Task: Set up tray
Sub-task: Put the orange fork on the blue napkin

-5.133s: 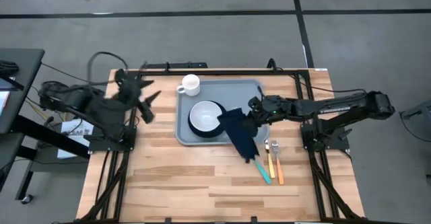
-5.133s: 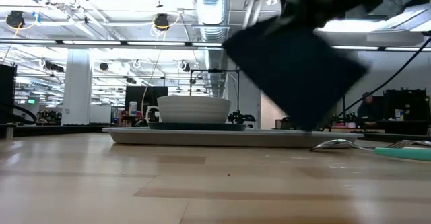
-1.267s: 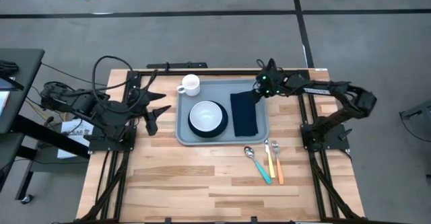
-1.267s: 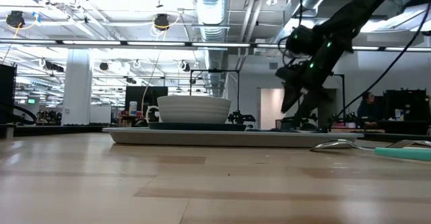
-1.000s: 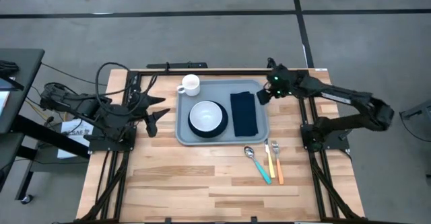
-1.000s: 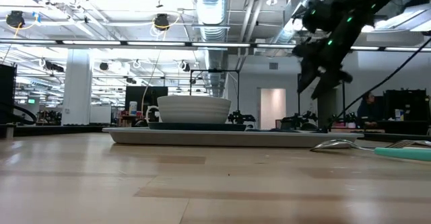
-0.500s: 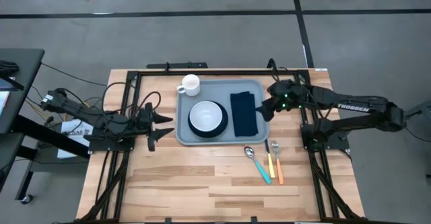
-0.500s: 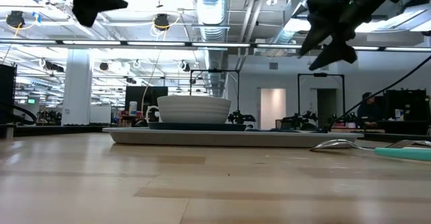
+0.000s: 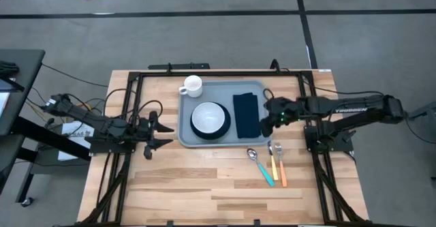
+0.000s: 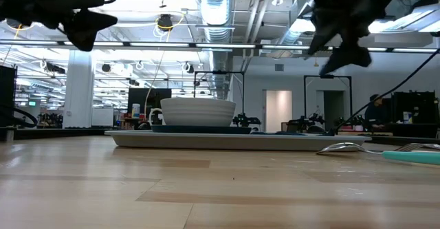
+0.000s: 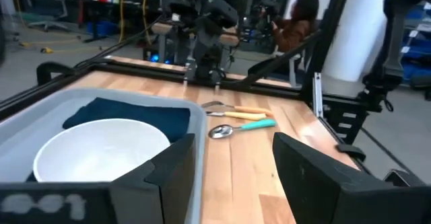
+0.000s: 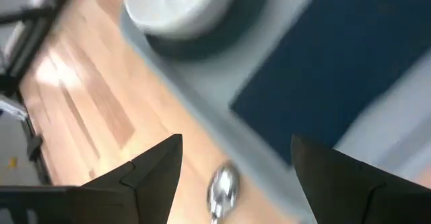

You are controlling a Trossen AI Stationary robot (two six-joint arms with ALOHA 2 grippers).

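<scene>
The tray [image 9: 221, 140] sits toward the back middle of the table [image 9: 204, 186], holding a white bowl [image 9: 208, 117] on a dark plate and a folded navy napkin [image 9: 246, 115] beside it. The right gripper [image 9: 268, 120] hovers just off the tray's right edge with fingers spread and empty. The left gripper [image 9: 155, 135] hangs open near the tray's left side.

Right tool [image 12: 232, 158] above the light grey-blue plastic tray [image 12: 202, 120], its two dark fingers spread wide.

On the tray lie a folded dark navy napkin [image 12: 337, 62] and a white bowl [image 12: 178, 5] on a dark teal round plate [image 12: 222, 29]. A silver metal spoon [image 12: 222, 187] rests on the pale wooden bench [image 12: 87, 103] just beside the tray's rim.
</scene>
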